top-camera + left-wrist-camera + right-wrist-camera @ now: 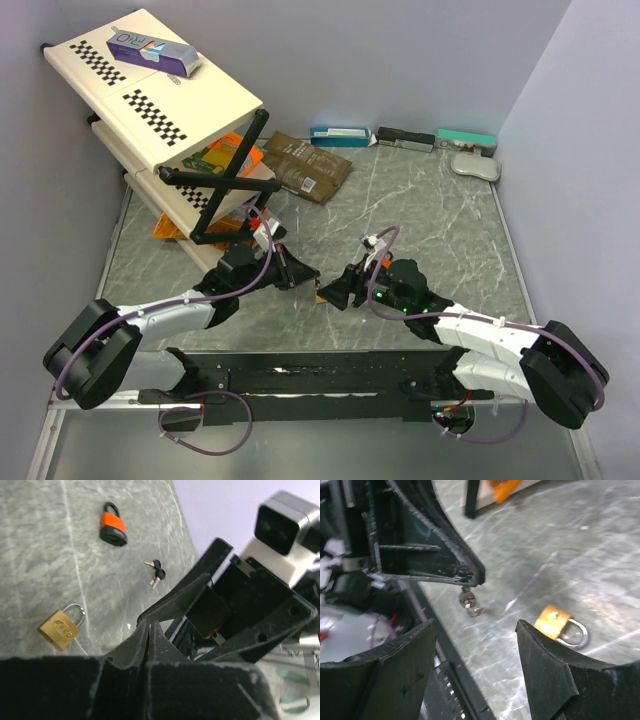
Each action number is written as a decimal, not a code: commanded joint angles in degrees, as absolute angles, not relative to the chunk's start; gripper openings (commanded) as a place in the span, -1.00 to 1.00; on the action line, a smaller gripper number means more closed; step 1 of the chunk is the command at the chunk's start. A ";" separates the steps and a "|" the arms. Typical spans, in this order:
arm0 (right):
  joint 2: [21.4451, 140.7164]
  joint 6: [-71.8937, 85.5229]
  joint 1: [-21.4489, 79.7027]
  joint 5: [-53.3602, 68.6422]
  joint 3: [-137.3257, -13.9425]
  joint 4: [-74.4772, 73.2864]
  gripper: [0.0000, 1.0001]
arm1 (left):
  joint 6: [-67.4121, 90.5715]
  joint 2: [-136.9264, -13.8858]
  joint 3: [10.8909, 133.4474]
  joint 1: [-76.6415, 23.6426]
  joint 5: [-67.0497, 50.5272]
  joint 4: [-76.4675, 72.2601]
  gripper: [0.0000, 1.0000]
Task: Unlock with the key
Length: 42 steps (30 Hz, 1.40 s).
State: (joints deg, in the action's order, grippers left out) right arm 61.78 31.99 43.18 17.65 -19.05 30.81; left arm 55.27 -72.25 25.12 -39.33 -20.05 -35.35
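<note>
The table (pixel 450 230) has open room at right; the rack (pixel 200 100) at far left carries a box (pixel 152 50). My right gripper (pixel 475 624) stands fingers apart. My left gripper (pixel 149 627) clamps the key (pixel 468 601); the brass padlock (pixel 560 625) lies just beside it.

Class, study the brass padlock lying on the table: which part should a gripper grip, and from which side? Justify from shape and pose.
Grip the brass padlock by its squarish body, coming from above with fingers across its two side edges. It lies flat, so only those edges are pinchable; the thin rounded shackle would likely slip or pivot.
</note>
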 commanded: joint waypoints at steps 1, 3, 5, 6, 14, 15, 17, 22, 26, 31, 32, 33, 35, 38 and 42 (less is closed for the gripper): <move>60.73 33.83 41.75 28.73 -17.93 40.33 0.41 | 50.89 -71.37 26.98 -39.29 -27.93 -38.93 -0.99; 61.08 34.54 41.75 30.22 -17.75 43.22 0.38 | 50.98 -71.63 26.90 -39.37 -29.70 -40.95 -0.98; 61.43 35.51 41.75 30.93 -17.31 44.99 0.32 | 51.41 -71.80 26.81 -39.37 -31.45 -42.79 -0.99; 61.87 35.59 41.75 31.11 -17.31 45.43 0.29 | 51.68 -71.72 26.72 -39.37 -31.90 -43.32 -0.99; 64.60 36.82 41.75 31.11 -17.23 48.60 0.00 | 53.88 -71.89 25.75 -39.37 -33.49 -46.76 -0.98; 64.69 37.00 41.75 31.11 -17.23 48.78 -0.04 | 53.96 -71.89 25.66 -39.37 -33.66 -46.93 -0.98; 65.04 37.18 41.84 31.20 -17.31 49.13 -0.19 | 54.14 -71.98 25.49 -39.37 -33.75 -47.37 -0.98; 65.48 38.14 41.75 30.59 -16.79 50.89 -0.57 | 53.79 -71.89 25.58 -39.37 -34.10 -47.28 -0.98; 65.66 38.50 41.84 29.89 -16.52 51.15 -0.84 | 53.70 -72.07 25.49 -39.37 -34.63 -48.07 -0.98; 65.30 38.58 41.84 27.60 -16.96 48.35 -1.00 | 52.65 -72.16 25.49 -39.46 -35.33 -48.61 -0.98; 64.87 38.67 41.84 27.16 -16.88 47.90 -1.00 | 52.30 -72.16 25.66 -39.38 -35.16 -48.17 -0.92; 64.78 38.85 41.75 26.38 -16.70 47.29 -1.00 | 51.95 -72.25 26.10 -39.38 -35.07 -47.03 -0.63; 63.90 39.11 41.57 23.92 -16.70 44.75 -1.00 | 50.54 -72.07 26.72 -39.38 -34.81 -45.80 -0.08; 63.55 39.46 40.61 21.54 -16.96 40.45 -1.00 | 48.08 -71.37 27.86 -39.37 -32.88 -42.28 0.73; 63.11 40.78 37.19 19.60 -16.53 35.87 -1.00 | 43.61 -70.58 28.74 -39.37 -27.45 -37.89 0.99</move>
